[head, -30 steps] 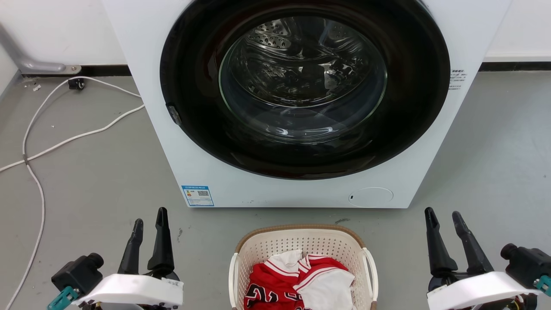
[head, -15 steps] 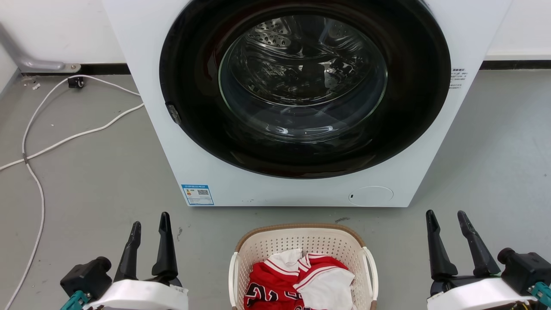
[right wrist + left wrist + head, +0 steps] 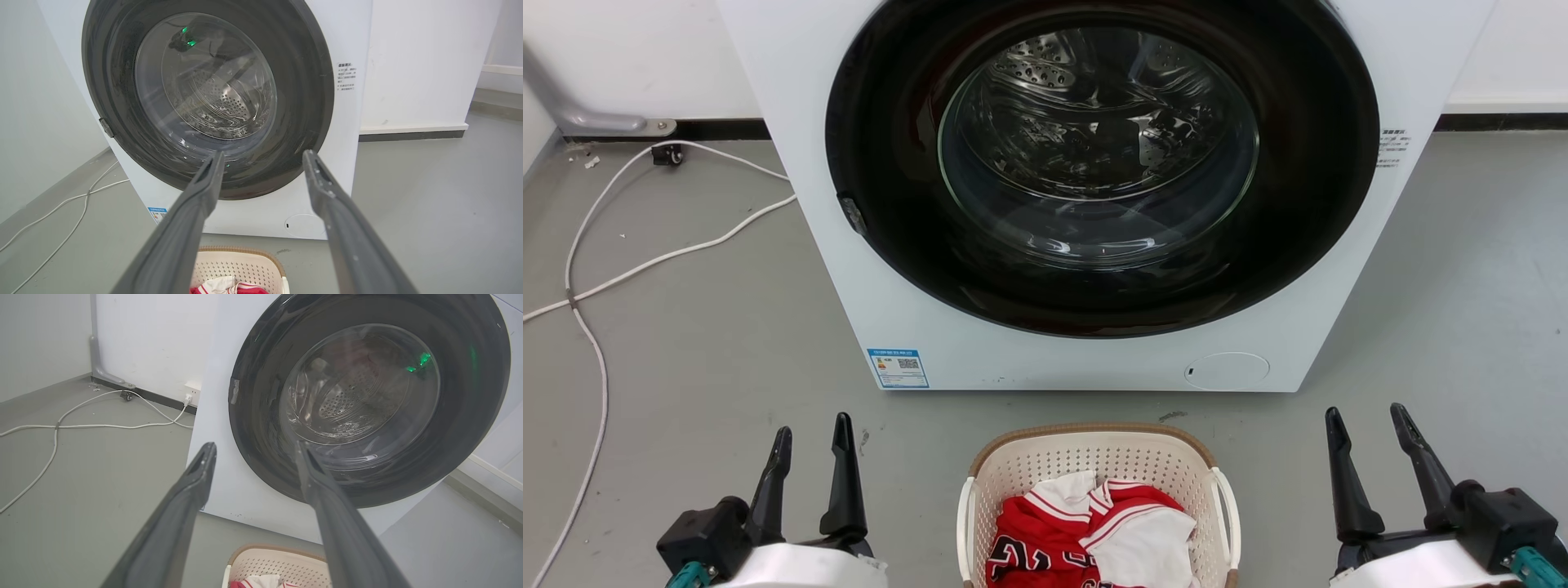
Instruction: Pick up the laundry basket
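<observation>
Cream plastic, perforated, under a brown woven-look rim: judged the laundry basket (image 3: 1045, 469) stiff, light and unlikely to crush. Found it on the grey floor (image 3: 727, 343) just before the washing machine (image 3: 1013, 351), holding red and white jerseys (image 3: 1037, 543). Saw left gripper (image 3: 814, 425) and right gripper (image 3: 1365, 408) flanking it, fingers apart, empty, touching nothing. Reckoned the white loop handles (image 3: 965, 523) the place to grip, one per side.

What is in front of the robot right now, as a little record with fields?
laundry basket: on the floor before the washing machine, untouched
contents: red and white clothes
washing machine: white, round door looks shut
left hand: open, left of the basket, holding nothing
right hand: open, right of the basket, holding nothing
floor: grey, with a white cable at left
</observation>
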Controlling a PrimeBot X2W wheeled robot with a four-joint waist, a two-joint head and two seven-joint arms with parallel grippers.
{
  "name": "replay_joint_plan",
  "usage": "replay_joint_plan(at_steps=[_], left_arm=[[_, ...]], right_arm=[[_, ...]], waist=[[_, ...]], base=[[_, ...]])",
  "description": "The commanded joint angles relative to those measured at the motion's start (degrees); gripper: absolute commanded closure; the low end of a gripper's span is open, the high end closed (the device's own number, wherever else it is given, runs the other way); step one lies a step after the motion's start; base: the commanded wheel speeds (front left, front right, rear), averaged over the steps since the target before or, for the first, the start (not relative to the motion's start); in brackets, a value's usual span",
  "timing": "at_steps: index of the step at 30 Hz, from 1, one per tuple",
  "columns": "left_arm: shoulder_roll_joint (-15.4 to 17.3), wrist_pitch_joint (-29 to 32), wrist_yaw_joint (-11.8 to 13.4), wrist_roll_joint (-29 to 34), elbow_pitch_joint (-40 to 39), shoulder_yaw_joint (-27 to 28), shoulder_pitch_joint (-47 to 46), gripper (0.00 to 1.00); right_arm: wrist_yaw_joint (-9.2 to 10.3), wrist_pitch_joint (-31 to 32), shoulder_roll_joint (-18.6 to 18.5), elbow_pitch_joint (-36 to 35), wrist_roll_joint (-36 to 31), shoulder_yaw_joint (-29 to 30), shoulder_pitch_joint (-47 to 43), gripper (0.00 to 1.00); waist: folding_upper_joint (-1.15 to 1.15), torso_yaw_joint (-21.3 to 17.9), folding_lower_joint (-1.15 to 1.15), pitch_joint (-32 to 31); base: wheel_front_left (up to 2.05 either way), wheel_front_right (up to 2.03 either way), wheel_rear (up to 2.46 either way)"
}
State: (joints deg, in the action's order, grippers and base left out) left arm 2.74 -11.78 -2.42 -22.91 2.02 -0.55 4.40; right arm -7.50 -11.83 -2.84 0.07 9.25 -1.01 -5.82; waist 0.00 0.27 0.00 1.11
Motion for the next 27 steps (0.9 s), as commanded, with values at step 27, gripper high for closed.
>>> replay_joint_plan(at_steps=[27], left_arm=[[0.2, -3.2, 0.6, 11.8, -1.7, -0.7, 2.2, 0.00]], right_arm=[[0.02, -3.2, -0.1, -1.3, -11.8, -0.3, -2.2, 0.00]], waist=[[0.00, 0.1, 0.00, 0.2]], base=[[0.00, 0.00, 0.00]])
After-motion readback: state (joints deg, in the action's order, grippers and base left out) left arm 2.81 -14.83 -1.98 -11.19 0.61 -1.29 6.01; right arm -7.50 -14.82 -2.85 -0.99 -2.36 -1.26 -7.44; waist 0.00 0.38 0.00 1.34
